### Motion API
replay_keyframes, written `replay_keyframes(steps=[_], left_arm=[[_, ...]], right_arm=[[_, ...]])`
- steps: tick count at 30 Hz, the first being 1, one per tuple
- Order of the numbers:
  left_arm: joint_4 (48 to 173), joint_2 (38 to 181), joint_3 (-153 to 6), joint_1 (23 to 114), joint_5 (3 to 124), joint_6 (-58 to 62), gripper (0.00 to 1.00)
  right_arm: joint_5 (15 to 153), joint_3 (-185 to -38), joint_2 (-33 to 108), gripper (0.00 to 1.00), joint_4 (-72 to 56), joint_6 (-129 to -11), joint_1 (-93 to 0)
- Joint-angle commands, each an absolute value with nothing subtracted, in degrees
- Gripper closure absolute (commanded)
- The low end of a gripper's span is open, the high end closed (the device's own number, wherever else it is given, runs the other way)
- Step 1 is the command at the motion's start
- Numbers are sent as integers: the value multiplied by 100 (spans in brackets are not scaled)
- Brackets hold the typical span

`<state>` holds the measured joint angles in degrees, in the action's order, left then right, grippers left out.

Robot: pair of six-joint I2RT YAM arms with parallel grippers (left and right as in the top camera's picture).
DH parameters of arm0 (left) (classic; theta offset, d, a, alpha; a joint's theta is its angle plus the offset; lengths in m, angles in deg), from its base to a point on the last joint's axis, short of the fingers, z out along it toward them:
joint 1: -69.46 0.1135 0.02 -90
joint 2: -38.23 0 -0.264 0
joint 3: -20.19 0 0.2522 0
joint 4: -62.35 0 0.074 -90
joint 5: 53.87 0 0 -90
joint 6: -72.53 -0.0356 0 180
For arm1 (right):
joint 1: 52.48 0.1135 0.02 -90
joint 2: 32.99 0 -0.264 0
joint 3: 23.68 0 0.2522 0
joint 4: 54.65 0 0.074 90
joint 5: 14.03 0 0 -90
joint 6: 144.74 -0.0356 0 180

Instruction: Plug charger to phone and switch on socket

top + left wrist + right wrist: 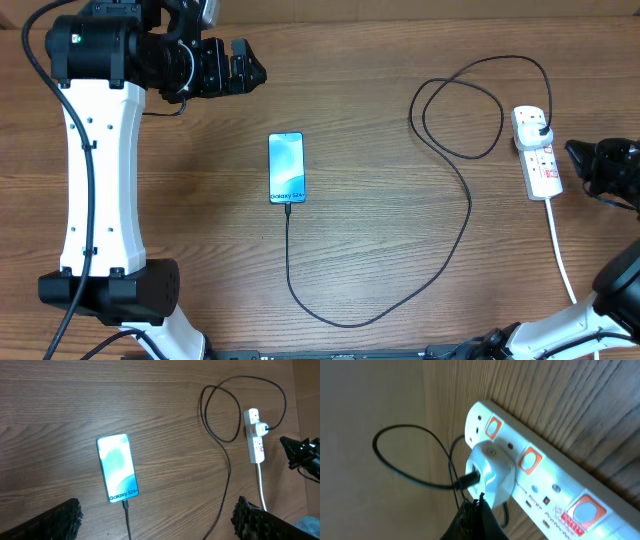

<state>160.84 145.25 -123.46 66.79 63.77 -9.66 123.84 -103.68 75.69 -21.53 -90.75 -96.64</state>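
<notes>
The phone (pixel 286 167) lies flat with its blue screen lit; it also shows in the left wrist view (pixel 117 467). The charger's thin black cable (pixel 468 200) has its connector tip in the phone's bottom edge (pixel 125 505). The cable loops right to a white adapter (pixel 490 467) seated in the white socket strip (pixel 540 160). My left gripper (pixel 248 66) is open and empty, high above the table at the far left (pixel 157 510). My right gripper (pixel 578 158) is shut with nothing in it. Its tip (pixel 479 503) is just beside the adapter and the strip's orange-red switches (pixel 530 459).
The strip's white cord (pixel 560 250) runs toward the table's front right edge. The black cable makes a loop (pixel 460 115) left of the strip and a long curve (pixel 340 315) near the front edge. Bare wood lies around the phone.
</notes>
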Motion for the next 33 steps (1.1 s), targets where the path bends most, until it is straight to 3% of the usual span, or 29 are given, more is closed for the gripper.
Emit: replay_keyframes(steps=[1, 33], left_arm=[[16095, 14423, -12374, 6644, 6399, -972, 0], [16095, 14423, -12374, 6646, 6401, -972, 1]], right_arm=[[12505, -10508, 7733, 96, -2363, -9520, -9691], [12596, -10503, 8664, 96, -3475, -9501, -9479]])
